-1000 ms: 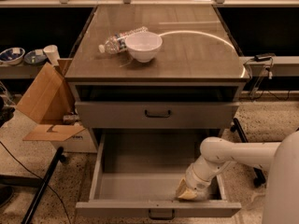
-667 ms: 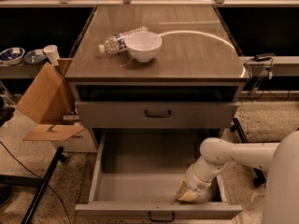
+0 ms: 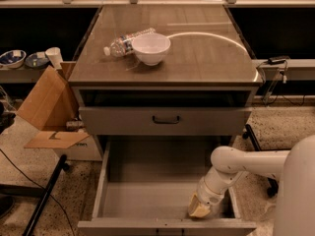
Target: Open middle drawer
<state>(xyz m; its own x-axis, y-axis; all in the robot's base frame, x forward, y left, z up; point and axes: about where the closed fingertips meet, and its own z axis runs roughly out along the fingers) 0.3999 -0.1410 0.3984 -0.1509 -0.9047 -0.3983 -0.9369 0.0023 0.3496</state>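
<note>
The middle drawer (image 3: 147, 200) stands pulled well out from under the desk (image 3: 206, 58), its plain grey floor bare to view and its low front panel at the bottom edge of the camera view, so by my reading the opening is done or all but done. What may be left is a last bit of travel, if the runners allow any, and lifting the arm clear. The gripper (image 3: 199, 211) is down inside the drawer at its front right corner, close behind the front panel; whether it is parted or closed, and whether it has hold of anything, I cannot tell. The drawer's long axis runs left to right across the view, and its front faces the camera, the way it slides out. Above it the taller top drawer (image 3: 123, 122) sits closed. A white bowl (image 3: 151, 48) and a water bottle (image 3: 125, 41) lie on the desk.
</note>
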